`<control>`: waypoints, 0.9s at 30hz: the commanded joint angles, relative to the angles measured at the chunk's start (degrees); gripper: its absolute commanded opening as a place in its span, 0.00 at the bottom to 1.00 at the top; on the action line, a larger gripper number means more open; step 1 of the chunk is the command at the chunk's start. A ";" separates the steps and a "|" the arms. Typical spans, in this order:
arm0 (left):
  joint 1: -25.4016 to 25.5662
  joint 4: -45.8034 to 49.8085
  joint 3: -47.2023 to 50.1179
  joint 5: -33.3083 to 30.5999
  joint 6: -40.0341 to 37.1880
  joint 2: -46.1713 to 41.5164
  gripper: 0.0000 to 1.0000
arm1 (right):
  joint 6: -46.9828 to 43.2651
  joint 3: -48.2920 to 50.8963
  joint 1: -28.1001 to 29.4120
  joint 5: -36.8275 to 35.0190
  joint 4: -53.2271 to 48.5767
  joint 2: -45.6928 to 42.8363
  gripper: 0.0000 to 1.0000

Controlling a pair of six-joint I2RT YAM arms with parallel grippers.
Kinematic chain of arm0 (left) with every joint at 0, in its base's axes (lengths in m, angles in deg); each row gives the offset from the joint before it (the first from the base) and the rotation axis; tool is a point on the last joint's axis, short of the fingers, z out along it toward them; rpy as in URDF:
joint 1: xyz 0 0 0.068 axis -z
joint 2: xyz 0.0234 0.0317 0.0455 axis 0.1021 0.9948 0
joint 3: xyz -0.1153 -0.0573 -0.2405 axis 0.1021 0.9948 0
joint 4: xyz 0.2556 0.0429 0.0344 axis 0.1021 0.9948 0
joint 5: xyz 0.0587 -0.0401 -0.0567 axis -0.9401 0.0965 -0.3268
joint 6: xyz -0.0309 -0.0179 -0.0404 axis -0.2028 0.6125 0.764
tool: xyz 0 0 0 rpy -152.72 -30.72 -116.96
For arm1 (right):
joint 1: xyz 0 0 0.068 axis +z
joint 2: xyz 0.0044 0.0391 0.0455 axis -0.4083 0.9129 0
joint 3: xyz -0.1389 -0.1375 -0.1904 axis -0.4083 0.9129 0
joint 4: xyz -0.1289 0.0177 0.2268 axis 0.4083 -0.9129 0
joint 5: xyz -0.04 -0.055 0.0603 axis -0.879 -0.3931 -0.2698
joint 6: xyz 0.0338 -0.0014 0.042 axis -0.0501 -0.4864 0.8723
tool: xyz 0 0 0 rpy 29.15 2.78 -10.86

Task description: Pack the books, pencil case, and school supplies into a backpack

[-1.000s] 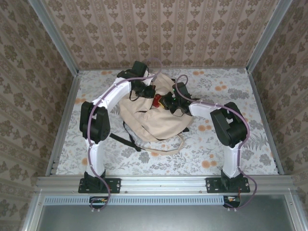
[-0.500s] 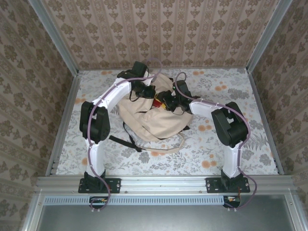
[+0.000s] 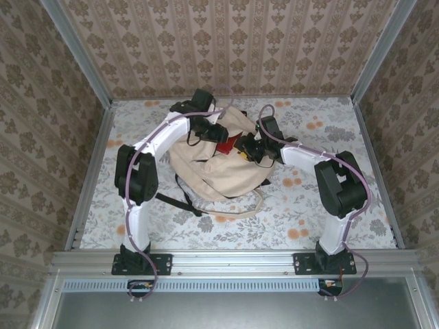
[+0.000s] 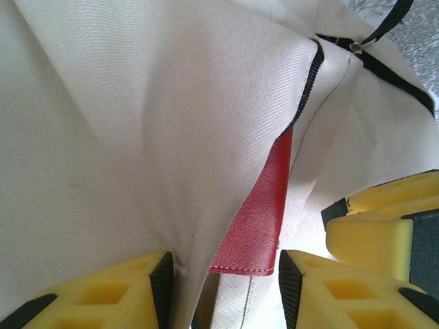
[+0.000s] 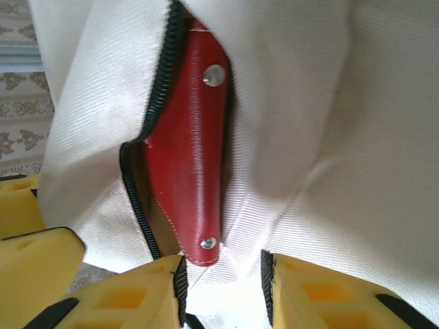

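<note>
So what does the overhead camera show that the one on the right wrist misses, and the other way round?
Overhead: the white left arm and right arm, the whole cream-beige canvas backpack with its straps trailing over the floral-patterned table, and the wallpapered walls.

Right wrist, close up: two silver snap studs on the small flat red item, and the black zipper teeth edging the opening.

Shared: that red item poking out of the backpack's opening, with cream fabric on both sides.
</note>
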 commanded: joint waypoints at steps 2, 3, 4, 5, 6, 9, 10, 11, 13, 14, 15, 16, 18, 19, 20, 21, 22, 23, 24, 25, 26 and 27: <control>1.84 4.18 1.28 -7.19 -1.48 -4.63 0.47 | -2.58 -4.17 0.02 3.24 0.22 3.50 0.34; 2.12 4.60 1.69 -9.16 -1.35 -5.14 0.47 | -2.76 -4.91 0.01 3.47 -0.44 4.30 0.32; 2.21 4.77 2.15 -10.28 -1.24 -5.68 0.45 | -2.72 -5.35 0.01 3.81 -0.25 5.09 0.29; 2.21 4.77 2.82 -10.70 -1.15 -6.12 0.44 | -2.68 -5.61 0.05 4.13 0.11 5.65 0.27; 2.26 4.68 3.57 -11.24 -0.95 -6.57 0.43 | -2.46 -5.89 0.09 4.50 0.27 6.35 0.24; 2.08 4.64 5.15 -11.87 -0.96 -6.92 0.38 | -1.90 -6.36 0.10 5.82 2.07 8.11 0.16; 2.01 4.62 5.48 -11.44 -0.92 -6.75 0.37 | -1.69 -6.50 0.21 6.27 3.08 8.50 0.15; 1.88 4.52 5.71 -11.00 -0.92 -6.52 0.36 | -1.47 -6.54 0.25 6.65 3.69 8.97 0.14; 1.78 4.42 5.81 -10.23 -1.20 -5.75 0.34 | -1.36 -7.25 0.45 6.99 3.87 9.91 0.13; 1.78 4.36 5.78 -10.20 -1.36 -5.46 0.34 | -1.24 -7.56 0.51 7.11 3.88 10.40 0.13; 1.69 4.44 5.70 -10.20 -1.53 -4.92 0.34 | -0.88 -7.84 0.67 7.39 4.22 10.97 0.13; 1.60 4.71 5.40 -10.33 -1.67 -4.35 0.34 | -0.54 -8.18 0.70 7.69 4.75 11.59 0.12; 1.38 4.77 5.17 -10.67 -1.85 -3.62 0.34 | -0.15 -8.77 0.99 7.83 4.86 12.45 0.12; 1.27 4.78 5.06 -10.70 -1.81 -3.26 0.34 | -0.05 -8.98 1.22 7.75 4.96 12.77 0.11; 1.17 4.78 4.95 -10.65 -1.92 -3.02 0.34 | 0.03 -9.24 1.28 7.66 5.06 13.03 0.11; 1.00 4.70 4.95 -10.26 -1.99 -2.75 0.33 | 0.17 -9.48 1.45 7.57 5.30 13.32 0.10; 0.90 4.59 4.96 -9.99 -2.11 -2.50 0.31 | 0.28 -9.48 1.56 7.61 5.96 13.49 0.09; 0.81 4.59 5.03 -9.94 -2.23 -2.21 0.31 | 0.63 -9.43 1.66 7.57 6.87 13.60 0.08; 0.73 4.60 5.08 -10.14 -2.47 -1.92 0.30 | 0.88 -9.33 1.75 7.66 8.22 13.65 0.08; 0.76 4.67 5.15 -11.01 -2.47 -1.65 0.29 | 1.30 -9.25 1.78 7.74 9.32 13.86 0.08; 0.66 4.77 5.17 -12.04 -2.58 -1.42 0.29 | 1.54 -9.13 1.76 7.59 10.07 13.89 0.08; 0.63 4.78 5.19 -13.33 -2.80 -1.21 0.29 | 1.88 -9.08 1.78 7.32 10.50 13.96 0.08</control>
